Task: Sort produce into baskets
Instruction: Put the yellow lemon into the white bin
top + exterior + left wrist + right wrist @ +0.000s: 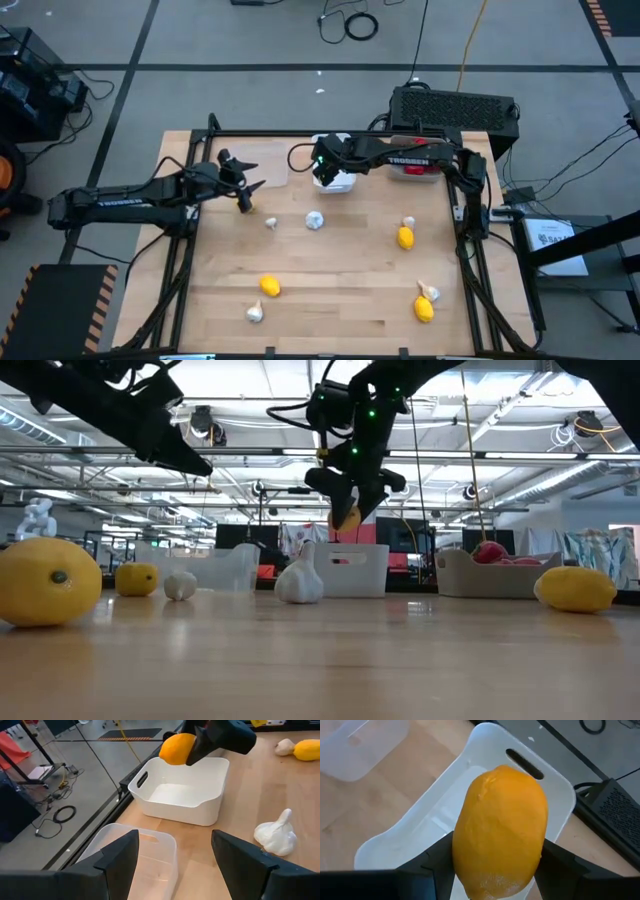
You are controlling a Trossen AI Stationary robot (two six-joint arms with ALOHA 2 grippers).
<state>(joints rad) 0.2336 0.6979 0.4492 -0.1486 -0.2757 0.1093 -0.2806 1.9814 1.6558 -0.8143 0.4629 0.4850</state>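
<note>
Above the white tray (pixel 182 795) at twelve o'clock on the bench (pixel 330 290), the right gripper (pixel 495 870) hung with its fingers (pixel 432 862) clamped on a lemon (pixel 500 830), clear of the tray floor. Toward ten o'clock the left gripper (pixel 175 865) hovered over the clear tray (pixel 145 862), fingers spread wide and holding nothing.

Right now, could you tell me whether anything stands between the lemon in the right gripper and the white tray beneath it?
Nothing visible does. The right gripper holds the lemon in the air over the white tray, whose interior looks bare. The left gripper waits open off to the side, near the clear tray.
</note>
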